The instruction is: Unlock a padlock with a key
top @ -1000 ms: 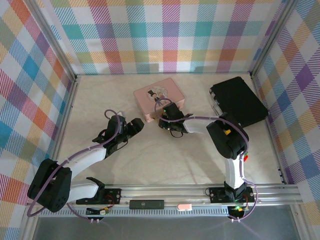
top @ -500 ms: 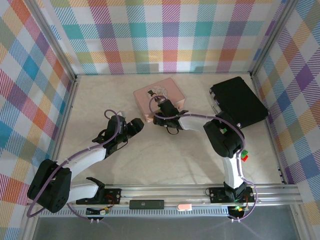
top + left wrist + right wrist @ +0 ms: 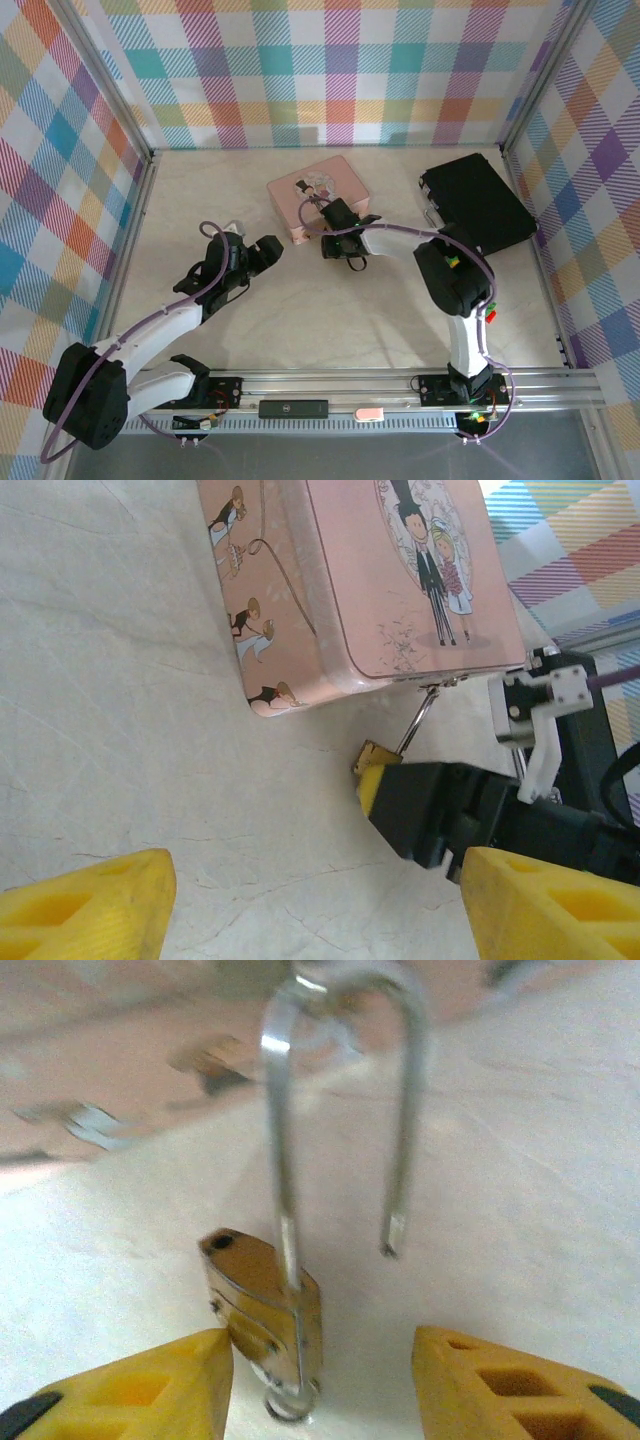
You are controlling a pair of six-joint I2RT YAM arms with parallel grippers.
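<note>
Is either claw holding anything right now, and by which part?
Neither: left gripper is open on nothing; right gripper stands open around the padlock, hooked on the pink tin.

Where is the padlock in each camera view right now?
Top external: too small to pick out; look at the pink tin's near edge, by the right gripper.
Left wrist: padlock at centre, just below the tin's edge.
Right wrist: padlock lower centre-left, shackle open, rising to the top.
Shared landmark: the pink tin.
</note>
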